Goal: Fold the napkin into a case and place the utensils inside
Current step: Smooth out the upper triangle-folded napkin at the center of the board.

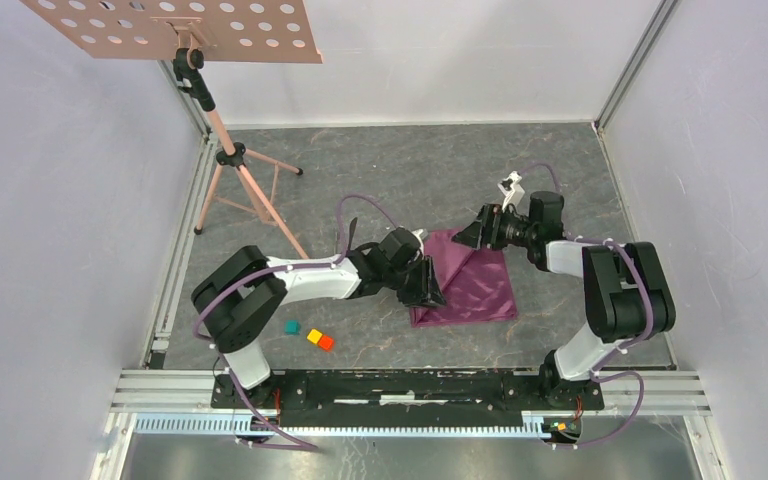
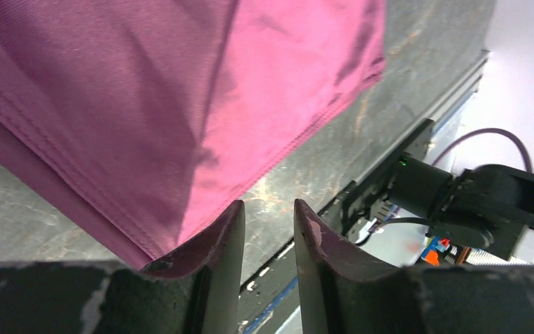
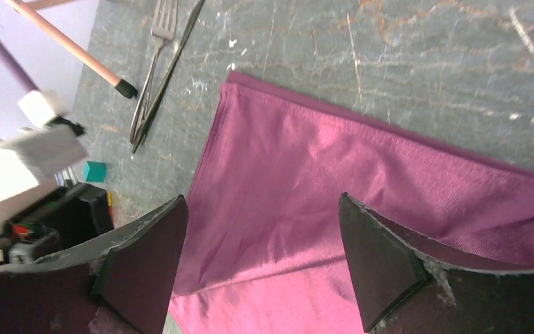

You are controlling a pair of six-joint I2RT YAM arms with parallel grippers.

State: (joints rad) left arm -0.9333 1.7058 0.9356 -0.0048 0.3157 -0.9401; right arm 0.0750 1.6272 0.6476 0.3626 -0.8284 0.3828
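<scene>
We log napkin, folded, flat on table; left gripper at its edge, jaws narrowly apart, nothing between; right gripper over it, jaws wide, empty.

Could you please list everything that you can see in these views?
napkin: 1, purple, mid-table, partly folded
fork: 1, silvery tines, on the table between a stand foot and the napkin
knife: 1, dark, alongside the fork
blocks: 3, teal, yellow and orange, near-left of the napkin
stand: 1, pink, far-left corner
table: 1, grey, marbled
left arm: 1, black and white, reaching the napkin's left edge
right arm: 1, black and white, at the napkin's far corner
left fingers: 2, dark, slightly apart, at the napkin's edge
right fingers: 2, dark, wide apart over the napkin
</scene>
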